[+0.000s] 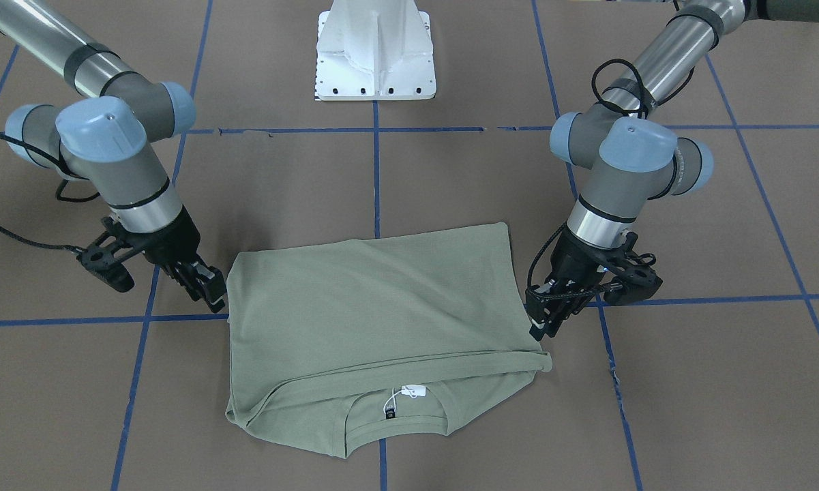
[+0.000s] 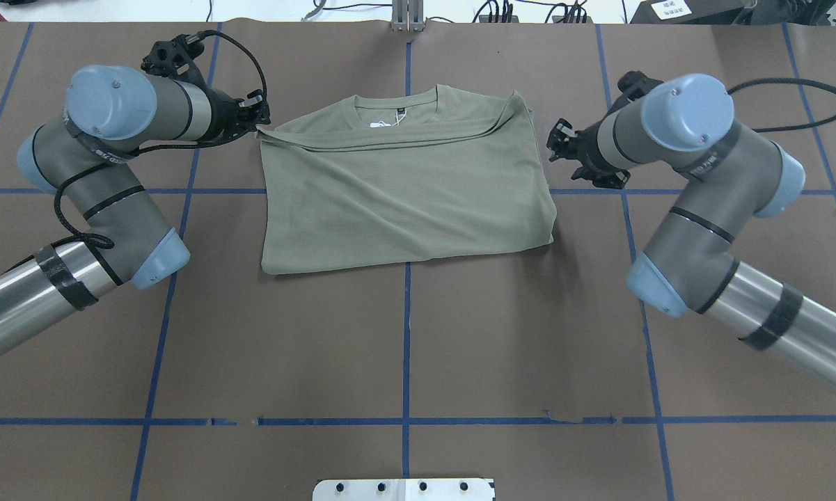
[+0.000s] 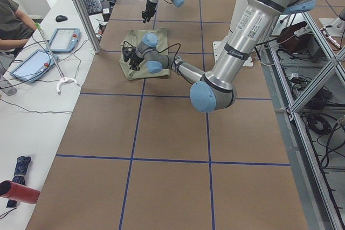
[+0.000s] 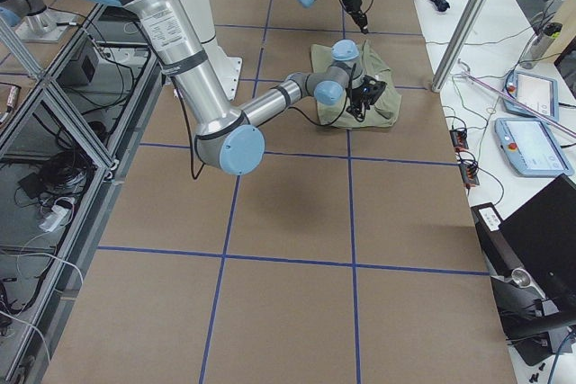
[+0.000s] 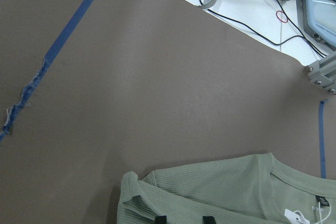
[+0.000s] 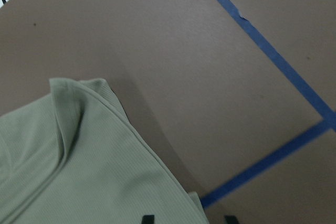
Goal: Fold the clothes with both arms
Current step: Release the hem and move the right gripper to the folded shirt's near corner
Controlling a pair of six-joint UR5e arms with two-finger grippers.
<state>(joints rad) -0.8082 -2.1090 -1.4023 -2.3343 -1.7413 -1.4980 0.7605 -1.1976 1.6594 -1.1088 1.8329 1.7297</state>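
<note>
The sage-green shirt (image 1: 375, 307) lies flat on the table, folded into a rectangle, collar toward the operators' side, with its white hang tag (image 1: 414, 391) and black neck label (image 1: 391, 412) showing. It also shows in the overhead view (image 2: 404, 195). My left gripper (image 1: 540, 331) (image 2: 257, 122) is low at the shirt's folded shoulder corner; in the left wrist view (image 5: 184, 219) its fingertips stand apart over that corner (image 5: 220, 192). My right gripper (image 1: 211, 293) (image 2: 557, 142) is open beside the opposite edge; in the right wrist view (image 6: 189, 219) it straddles the shirt's edge (image 6: 68, 171).
The white pedestal base (image 1: 375, 54) stands at the robot's side of the brown table, which is marked with blue tape lines (image 2: 406, 334). A side bench with tablets (image 3: 32, 63) and cables runs along the table's far edge, where an operator sits.
</note>
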